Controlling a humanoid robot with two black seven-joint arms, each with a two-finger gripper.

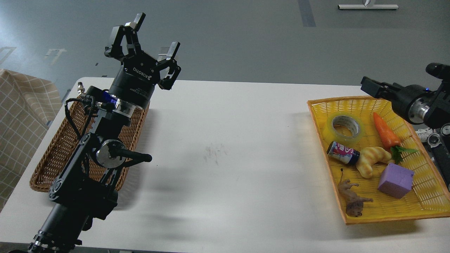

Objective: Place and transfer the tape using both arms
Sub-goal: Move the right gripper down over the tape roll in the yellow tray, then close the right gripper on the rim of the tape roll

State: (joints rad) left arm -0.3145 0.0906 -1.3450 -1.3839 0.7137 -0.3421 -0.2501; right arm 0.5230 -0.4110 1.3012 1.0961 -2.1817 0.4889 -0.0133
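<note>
The tape [344,127] lies flat in the yellow basket [427,196], in its far corner nearest the worktop's middle, core ring facing up. Nothing holds it. Just beside it on the near side lies a small can [342,153], and past that a toy croissant [372,161]; a toy carrot [385,133] lies to the tape's right, a purple block [395,181] and a small animal figure [352,200] nearer the basket's front edge. The basket sits at the worktop's [228,140] right edge.

The right claw [369,88] hangs over the basket's far right corner, near the tape but not touching it; it is seen end-on and dark, so I cannot tell whether its fingers are apart or together. The left claw [153,35] is raised over the far left corner of the worktop with its fingers spread wide, holding nothing, above a brown wicker basket [52,158] at the left edge.

The roll's pick-up looks not yet begun. The likely trouble is crowding: the can lies so close that a descending finger may nudge it or pinch it with the roll. The tape also lies close to the basket's wall, which could block an outer finger, and a smooth, flat-lying roll may slip or tilt in a rim grip before any handover.
</note>
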